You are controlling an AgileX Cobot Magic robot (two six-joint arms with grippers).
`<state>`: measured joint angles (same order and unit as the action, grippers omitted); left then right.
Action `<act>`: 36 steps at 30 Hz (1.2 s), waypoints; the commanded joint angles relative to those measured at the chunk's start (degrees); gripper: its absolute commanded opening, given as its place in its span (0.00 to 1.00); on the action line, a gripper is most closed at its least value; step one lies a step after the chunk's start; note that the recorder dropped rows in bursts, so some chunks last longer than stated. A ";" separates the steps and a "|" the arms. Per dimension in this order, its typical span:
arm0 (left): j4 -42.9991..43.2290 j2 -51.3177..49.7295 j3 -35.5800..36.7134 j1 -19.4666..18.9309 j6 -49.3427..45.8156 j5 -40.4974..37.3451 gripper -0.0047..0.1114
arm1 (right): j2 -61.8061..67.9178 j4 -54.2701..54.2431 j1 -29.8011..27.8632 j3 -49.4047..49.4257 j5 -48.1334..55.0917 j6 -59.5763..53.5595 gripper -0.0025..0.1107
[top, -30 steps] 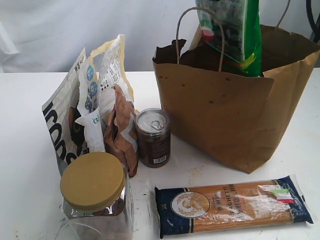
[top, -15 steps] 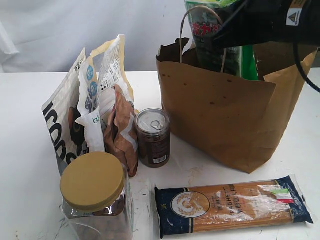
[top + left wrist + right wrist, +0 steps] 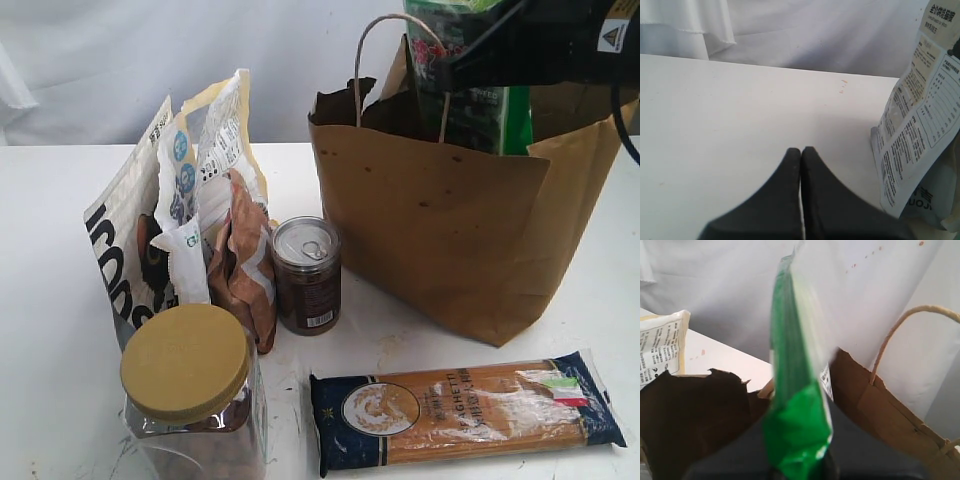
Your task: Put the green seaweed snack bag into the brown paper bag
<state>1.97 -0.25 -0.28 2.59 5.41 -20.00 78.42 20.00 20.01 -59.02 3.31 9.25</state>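
The green seaweed snack bag (image 3: 480,110) stands upright in the mouth of the brown paper bag (image 3: 440,230), its lower part behind the bag's front wall. My right gripper (image 3: 470,60) crosses in front of the packet's upper part as a dark shape. In the right wrist view my right gripper (image 3: 802,467) is shut on the crumpled end of the green seaweed snack bag (image 3: 797,405), above the brown paper bag (image 3: 695,410). My left gripper (image 3: 801,150) is shut and empty over bare white table, out of the exterior view.
Left of the paper bag stand a white-and-black pouch (image 3: 130,250), a brown crinkled snack bag (image 3: 245,270), a tin can (image 3: 306,272) and a glass jar with a yellow lid (image 3: 190,395). A spaghetti packet (image 3: 465,405) lies in front.
The green packet and my right gripper have shifted slightly right over the bag's mouth since half a second ago; a second ago the arm was out of view. The left gripper's motion cannot be told.
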 commanded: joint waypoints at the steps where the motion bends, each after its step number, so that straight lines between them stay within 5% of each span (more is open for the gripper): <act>1: 0.14 0.25 0.28 0.31 0.08 0.54 0.04 | -0.25 -1.16 -0.31 0.17 -1.22 0.67 0.08; 11: 0.14 0.25 0.28 0.31 0.08 0.54 0.04 | -0.25 -2.43 -0.31 0.17 -0.58 3.06 0.50; 20: 0.14 0.25 0.28 0.31 0.08 0.54 0.04 | -2.30 -3.52 -0.31 -1.77 1.50 3.18 0.55; 24: 0.14 0.25 0.28 0.31 0.08 0.54 0.04 | -8.03 -7.27 -0.21 -2.11 3.89 3.18 0.46; 32: 0.14 0.25 0.28 0.31 0.08 0.54 0.04 | -16.37 -8.86 6.29 -2.11 13.93 2.95 0.02; 36: 0.14 0.25 0.28 0.31 0.08 0.54 0.04 | -21.86 -8.98 8.58 0.30 17.29 3.78 0.02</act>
<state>1.97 -0.25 -0.28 2.59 5.41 -20.00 59.31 11.62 27.54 -60.33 18.58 12.18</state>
